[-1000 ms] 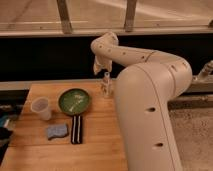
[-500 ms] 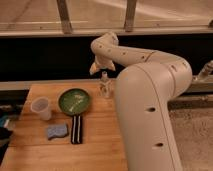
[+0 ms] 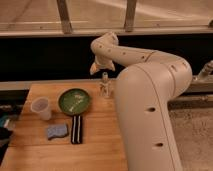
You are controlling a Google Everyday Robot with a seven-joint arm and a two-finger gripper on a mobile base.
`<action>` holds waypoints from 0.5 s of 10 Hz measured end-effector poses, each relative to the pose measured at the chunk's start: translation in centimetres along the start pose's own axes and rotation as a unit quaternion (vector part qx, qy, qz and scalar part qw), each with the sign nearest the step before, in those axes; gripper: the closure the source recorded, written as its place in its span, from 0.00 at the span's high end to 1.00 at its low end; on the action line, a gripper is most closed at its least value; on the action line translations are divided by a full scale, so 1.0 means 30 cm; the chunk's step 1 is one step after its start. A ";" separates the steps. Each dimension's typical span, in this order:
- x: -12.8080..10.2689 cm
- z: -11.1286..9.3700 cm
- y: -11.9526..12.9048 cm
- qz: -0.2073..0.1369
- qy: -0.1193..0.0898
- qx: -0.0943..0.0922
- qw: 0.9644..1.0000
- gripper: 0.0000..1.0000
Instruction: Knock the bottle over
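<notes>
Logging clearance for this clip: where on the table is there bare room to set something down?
Bare table: the front strip below the sponge and black bar, and the back-left corner behind the cup. Crowded: back right, where the gripper hangs above the bottle, beside the plate.

Matt plastic claw above clear plastic bottle on smooth wooden table.

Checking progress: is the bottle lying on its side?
No, the bottle stands upright beside the green plate, with the pincer near its cap.
</notes>
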 end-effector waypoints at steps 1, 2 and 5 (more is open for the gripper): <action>0.000 0.000 0.000 0.000 0.000 0.000 1.000 0.53; 0.000 0.000 0.000 0.000 0.000 0.000 1.000 0.42; 0.000 0.000 0.000 0.000 0.000 0.000 1.000 0.14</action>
